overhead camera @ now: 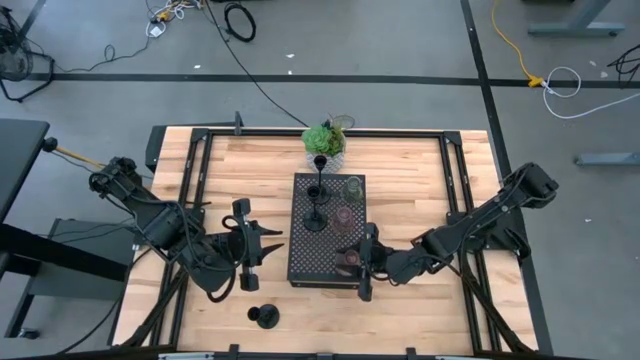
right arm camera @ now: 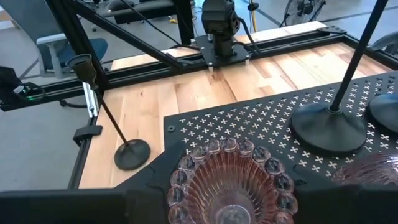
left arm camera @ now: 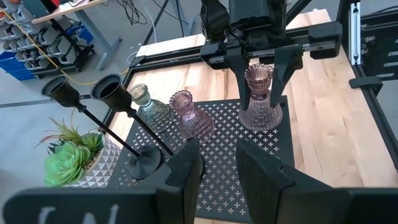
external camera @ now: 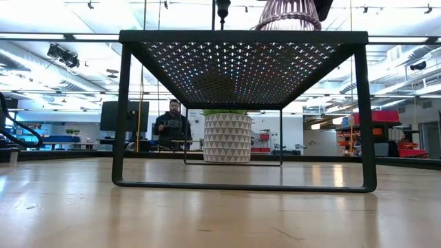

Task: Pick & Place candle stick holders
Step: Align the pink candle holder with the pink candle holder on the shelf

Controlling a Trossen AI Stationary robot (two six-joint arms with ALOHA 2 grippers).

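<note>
Greenery crowds the far end of the black perforated tray (overhead camera: 305, 262): we see a green potted plant (overhead camera: 325, 140) in a white faceted pot just beyond the tray's far edge, close to the two black holders on that end. The first of the black thin-stemmed holders (overhead camera: 316, 190) and a second black holder (overhead camera: 316, 218) stand upright on the tray's left half, each with a round flat base and a flared cup on top. Beside them, on the tray's right half, a clear ribbed glass cup (left arm camera: 149, 111) and a pinkish glass cup (left arm camera: 189, 118) stand in a row. A second pinkish cup (left arm camera: 258, 102), bell-shaped and ridged, stands at the near right of the tray between the fingers of the right gripper (overhead camera: 361, 262), which is closed around its neck. A third black holder (overhead camera: 264, 316) stands alone on the bare wooden table (overhead camera: 420, 170), near the front edge and well apart from the tray. The left gripper (overhead camera: 262, 246) hovers just left of the tray with its fingers parted and nothing between them. The tray stands raised on thin legs, open underneath. Wide bare planks lie to either side of it, bounded by black frame rails.
</note>
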